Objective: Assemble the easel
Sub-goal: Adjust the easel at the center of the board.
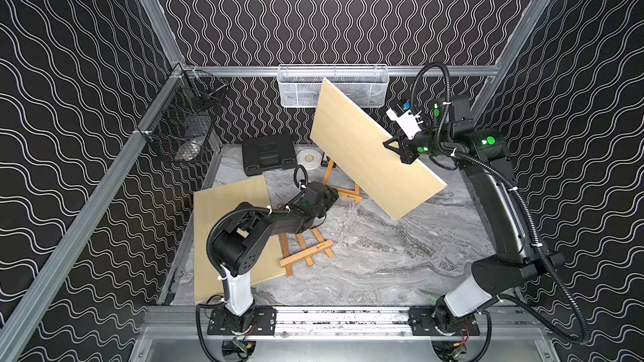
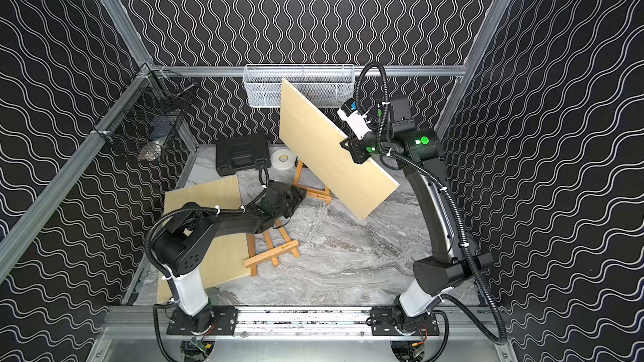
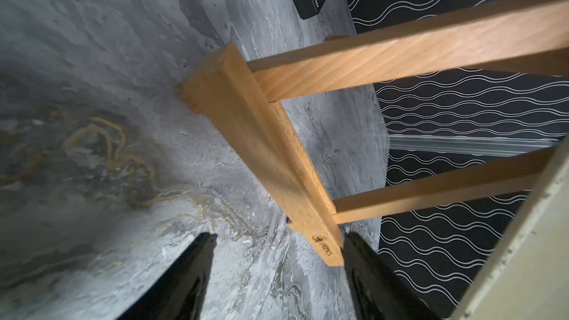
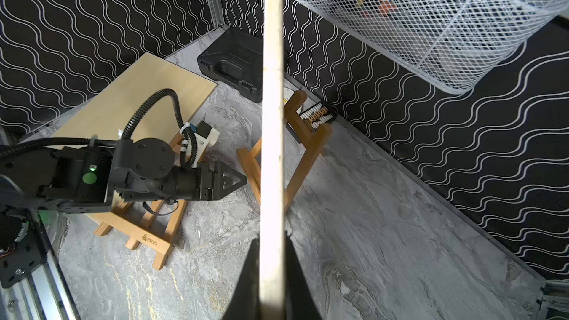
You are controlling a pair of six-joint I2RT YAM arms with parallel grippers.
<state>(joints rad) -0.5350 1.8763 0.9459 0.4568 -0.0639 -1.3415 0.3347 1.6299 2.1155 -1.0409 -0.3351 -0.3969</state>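
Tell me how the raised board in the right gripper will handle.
Probably stiff: the board looks flat though held by one edge. Likely light: its edge looks thin. It may pivot or slip, since the right gripper pinches only that edge.

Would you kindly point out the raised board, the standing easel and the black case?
raised board (image 1: 362,148): in a top view, its face
standing easel (image 1: 348,195): in a top view, front ledge
black case (image 1: 268,153): in a top view, lid

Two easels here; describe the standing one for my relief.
Below the white basket on the back wall, the standing easel sits beside the tape roll, partly behind the raised board. It is upright on its legs; the other easel lies flat.
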